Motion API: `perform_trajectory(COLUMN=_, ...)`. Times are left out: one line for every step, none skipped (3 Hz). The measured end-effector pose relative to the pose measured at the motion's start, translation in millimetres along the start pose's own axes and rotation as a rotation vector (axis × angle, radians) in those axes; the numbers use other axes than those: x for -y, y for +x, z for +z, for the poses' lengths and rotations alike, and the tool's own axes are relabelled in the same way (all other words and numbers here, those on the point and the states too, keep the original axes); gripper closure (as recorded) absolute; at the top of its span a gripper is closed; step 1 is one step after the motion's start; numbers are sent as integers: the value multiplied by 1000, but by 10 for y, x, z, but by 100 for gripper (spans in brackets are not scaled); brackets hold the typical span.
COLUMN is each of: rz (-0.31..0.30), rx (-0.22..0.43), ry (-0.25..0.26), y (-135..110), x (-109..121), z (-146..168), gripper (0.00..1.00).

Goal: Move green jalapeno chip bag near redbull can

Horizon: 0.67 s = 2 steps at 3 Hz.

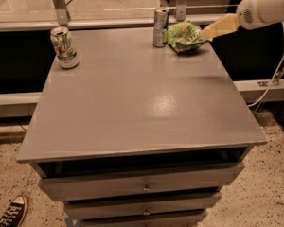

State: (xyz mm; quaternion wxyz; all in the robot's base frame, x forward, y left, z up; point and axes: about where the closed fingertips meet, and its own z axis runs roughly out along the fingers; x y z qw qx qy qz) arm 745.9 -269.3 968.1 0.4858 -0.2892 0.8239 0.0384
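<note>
The green jalapeno chip bag (pixel 182 36) lies crumpled on the grey table (pixel 132 108) at its far right. The redbull can (pixel 160 27) stands upright just left of the bag, almost touching it. My gripper (pixel 207 31) reaches in from the upper right on the white arm (pixel 267 6). Its yellowish tip is at the bag's right edge, high over the table's far right corner. I cannot tell whether the tip touches the bag.
A shorter white-and-green can (pixel 64 48) stands at the table's far left. A metal rail and posts (pixel 57 4) run behind the table. Drawers (pixel 142 186) sit under the tabletop. A sneaker (pixel 12 212) is on the floor at the bottom left.
</note>
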Motion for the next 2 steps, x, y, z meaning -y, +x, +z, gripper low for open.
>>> perform_trajectory(rz=-129, rx=66, ry=-2, y=172, x=-11, z=-992, gripper=0)
perform_trajectory(rz=-176, rx=53, ry=19, y=270, x=81, z=-1015, gripper=0)
